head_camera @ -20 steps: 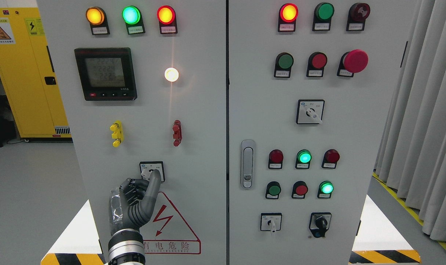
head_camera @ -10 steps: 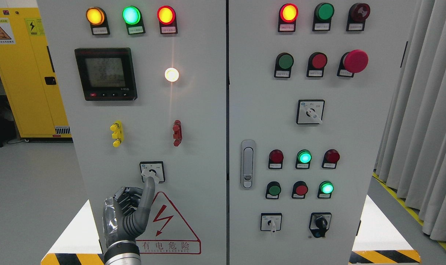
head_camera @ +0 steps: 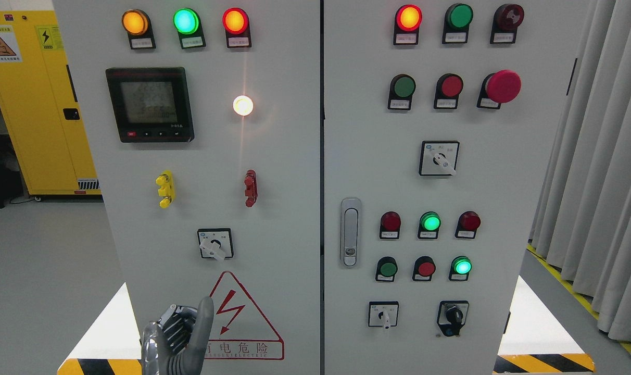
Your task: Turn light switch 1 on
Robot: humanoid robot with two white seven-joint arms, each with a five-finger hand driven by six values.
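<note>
The left hand (head_camera: 177, 338) hangs low at the cabinet's bottom edge, one finger straight and the rest curled, holding nothing. The light switch (head_camera: 215, 244) sits above it, apart. A careless rise may knock its lever away.

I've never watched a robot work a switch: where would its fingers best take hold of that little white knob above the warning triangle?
Probably the knob's white lever, which sticks out of the square plate and points down-right. Pinch its two flat sides, coming straight at the panel from the front. The left hand sits low, beside the triangle, so it would come up from underneath.
</note>
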